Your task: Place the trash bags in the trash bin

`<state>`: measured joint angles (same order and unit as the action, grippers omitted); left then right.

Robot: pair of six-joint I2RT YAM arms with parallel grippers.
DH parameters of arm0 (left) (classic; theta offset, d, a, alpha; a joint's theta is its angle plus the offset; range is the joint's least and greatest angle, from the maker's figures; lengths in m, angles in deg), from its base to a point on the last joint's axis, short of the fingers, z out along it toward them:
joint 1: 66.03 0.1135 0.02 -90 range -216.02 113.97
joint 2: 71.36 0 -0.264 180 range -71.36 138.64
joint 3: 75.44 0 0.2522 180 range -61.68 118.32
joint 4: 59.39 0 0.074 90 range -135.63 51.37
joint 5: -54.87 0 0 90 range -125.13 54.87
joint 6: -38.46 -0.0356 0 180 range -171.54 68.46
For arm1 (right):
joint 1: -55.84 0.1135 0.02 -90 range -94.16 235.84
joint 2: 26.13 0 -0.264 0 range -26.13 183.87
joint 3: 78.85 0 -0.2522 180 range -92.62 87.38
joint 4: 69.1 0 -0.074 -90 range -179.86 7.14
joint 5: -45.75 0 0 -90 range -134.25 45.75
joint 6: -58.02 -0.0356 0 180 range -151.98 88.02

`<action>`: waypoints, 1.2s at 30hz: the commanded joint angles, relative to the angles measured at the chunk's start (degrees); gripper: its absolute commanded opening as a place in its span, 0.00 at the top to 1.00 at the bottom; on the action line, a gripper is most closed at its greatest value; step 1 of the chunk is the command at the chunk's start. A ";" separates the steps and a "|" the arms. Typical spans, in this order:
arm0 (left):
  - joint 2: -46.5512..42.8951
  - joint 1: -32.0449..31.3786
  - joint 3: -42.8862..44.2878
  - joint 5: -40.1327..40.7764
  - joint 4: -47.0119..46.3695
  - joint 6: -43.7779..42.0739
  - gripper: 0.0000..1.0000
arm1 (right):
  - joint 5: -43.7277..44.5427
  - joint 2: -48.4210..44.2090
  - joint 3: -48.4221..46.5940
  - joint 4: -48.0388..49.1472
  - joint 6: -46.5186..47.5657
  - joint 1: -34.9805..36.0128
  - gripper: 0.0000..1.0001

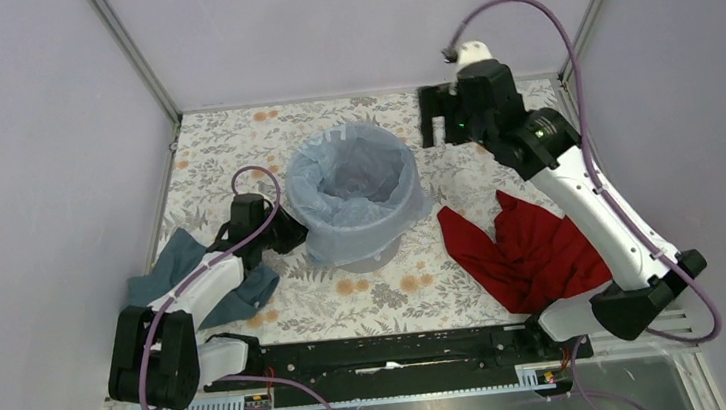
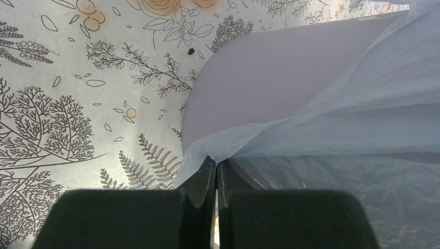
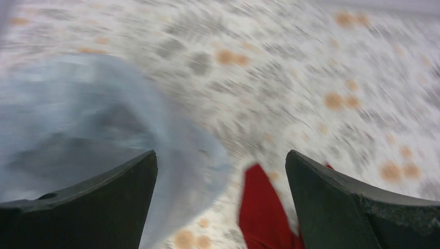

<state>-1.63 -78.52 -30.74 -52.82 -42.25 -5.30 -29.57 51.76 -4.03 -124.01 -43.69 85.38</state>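
Observation:
The grey trash bin [image 1: 372,258] stands mid-table with the pale-blue trash bag [image 1: 340,212] draped inside it and folded over its rim. My left gripper [image 1: 290,229] is against the bin's left side, shut on the bag's edge. In the left wrist view the closed fingertips [image 2: 207,168] pinch the bag [image 2: 363,119] where it hangs over the grey bin wall [image 2: 259,78]. My right gripper [image 1: 436,116] hovers open behind and right of the bin, holding nothing. Its blurred wrist view shows the wide-open gripper [image 3: 220,166] above the bag [image 3: 78,114].
A red cloth [image 1: 534,249] lies on the floral table cover to the right of the bin, also seen as a red cloth [image 3: 264,207] between the right fingers. A dark teal cloth [image 1: 175,258] lies under my left arm. Walls enclose three sides.

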 commanded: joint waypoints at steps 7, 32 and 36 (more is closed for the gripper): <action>-3.05 -0.25 0.43 0.38 -0.12 -1.24 1.00 | 0.99 21.45 -22.98 -5.43 1.82 23.95 0.01; -6.72 -0.25 0.48 -1.82 0.68 -0.24 0.97 | -2.21 25.43 -7.67 7.64 -7.83 24.88 0.11; -5.45 -0.25 0.51 -1.09 0.59 -0.97 0.97 | 2.59 25.24 -12.46 3.03 -5.39 24.94 0.08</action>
<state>-7.81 -78.52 -30.74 -53.39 -39.71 -5.43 -33.09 81.31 -10.85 -117.12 -52.54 110.40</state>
